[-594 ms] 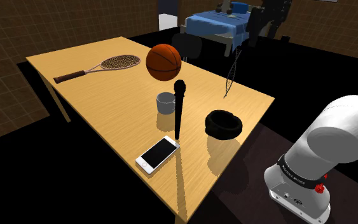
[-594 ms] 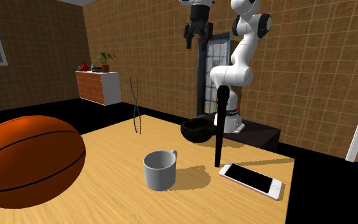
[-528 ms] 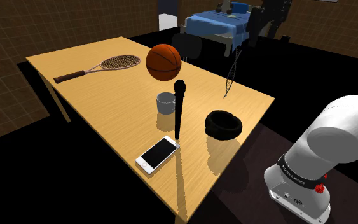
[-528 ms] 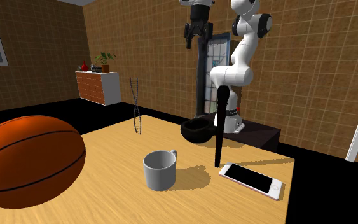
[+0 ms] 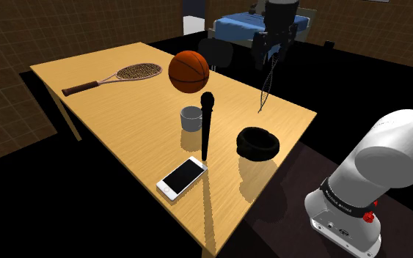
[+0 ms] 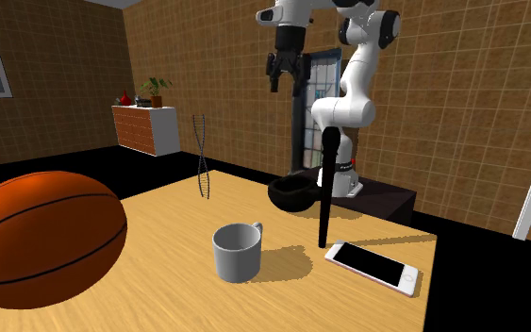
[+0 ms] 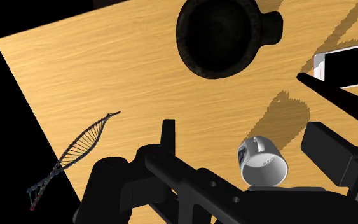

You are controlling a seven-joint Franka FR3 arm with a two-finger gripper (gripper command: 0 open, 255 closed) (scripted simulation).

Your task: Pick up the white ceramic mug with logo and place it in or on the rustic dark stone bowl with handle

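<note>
The pale grey-white mug point(image 5: 191, 117) stands upright in the middle of the wooden table point(image 5: 109, 117), its handle showing in the second exterior view point(image 6: 237, 251). A dark logo shows on the mug's side point(image 7: 263, 162) in the wrist view. The dark stone bowl with a stub handle point(image 5: 257, 143) point(image 6: 291, 193) point(image 7: 222, 35) sits near the table edge closest to the stand. My gripper point(image 5: 273, 51) point(image 6: 285, 80) point(image 7: 247, 143) hangs high above the table, over the far edge by the helix model. It is open and holds nothing.
A black microphone point(image 5: 206, 124) stands upright between mug and bowl. A white phone point(image 5: 183, 177) lies near the front edge. A basketball point(image 5: 189, 70), a tennis racket point(image 5: 117, 76) and a thin helix model point(image 5: 268, 84) occupy the far side. A bed point(image 5: 245, 29) stands beyond.
The gripper has come down and moved toward the shoulder view's left, from over the bed area to above the helix model. Nothing on the table has moved.
</note>
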